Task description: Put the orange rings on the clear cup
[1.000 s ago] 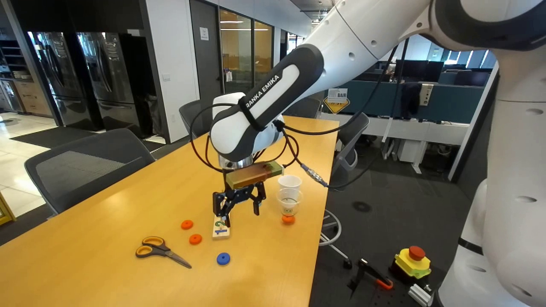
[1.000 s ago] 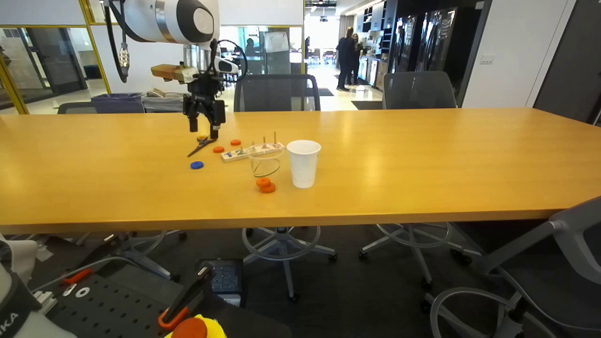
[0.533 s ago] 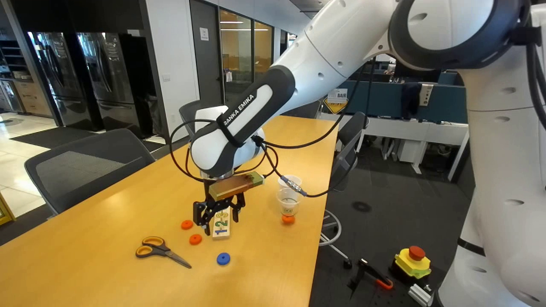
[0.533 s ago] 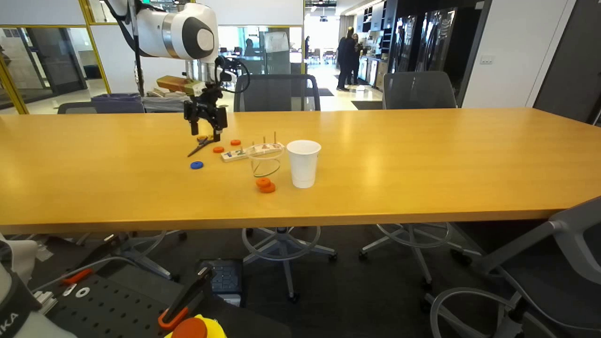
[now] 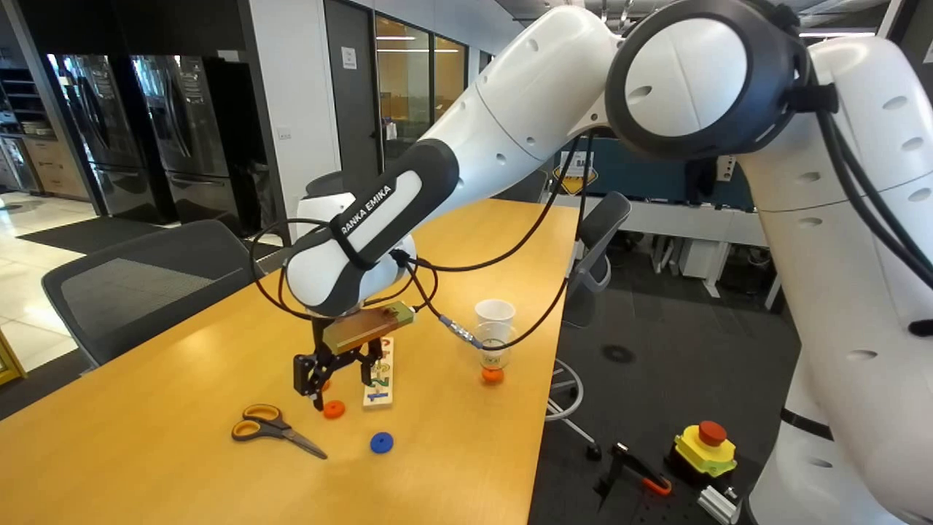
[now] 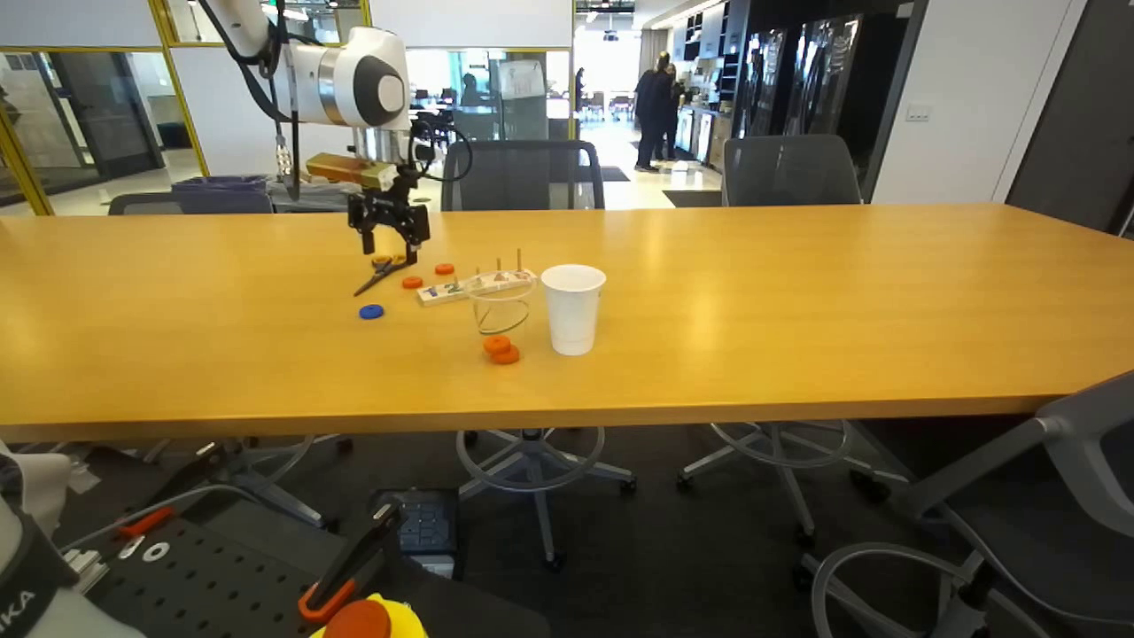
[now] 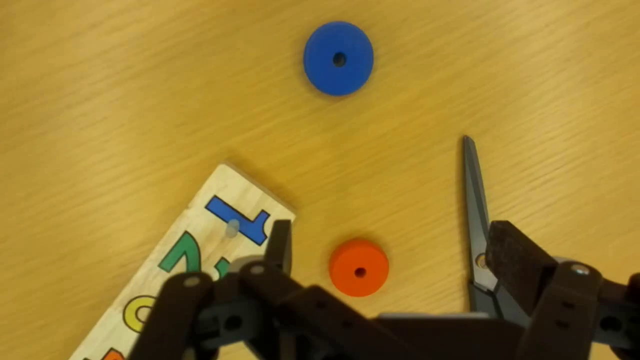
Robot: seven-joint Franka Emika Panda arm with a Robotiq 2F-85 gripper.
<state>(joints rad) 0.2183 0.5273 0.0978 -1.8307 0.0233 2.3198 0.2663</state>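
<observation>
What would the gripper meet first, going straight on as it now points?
Straight down, the open gripper would probably meet the table beside the wrist view's orange ring, though it might first clip the wooden board or scissors. Depth is unclear.

In an exterior view, the left cup (image 6: 501, 312) stands upright on the worktop (image 6: 797, 306), the right cup (image 6: 572, 315) upright just beside it. The front rings (image 6: 497, 344), two that overlap, lie before the left cup. Behind that cup lies the board (image 6: 443, 291), running out to its left. The rear rings (image 6: 412, 283) lie behind the board's left end, apart from each other, one farther back. Left of these lie the scissors (image 6: 381, 277), and before the scissors the left ring (image 6: 371, 312). In the wrist view, one rear ring lies between the board, left, and the scissors, right.
</observation>
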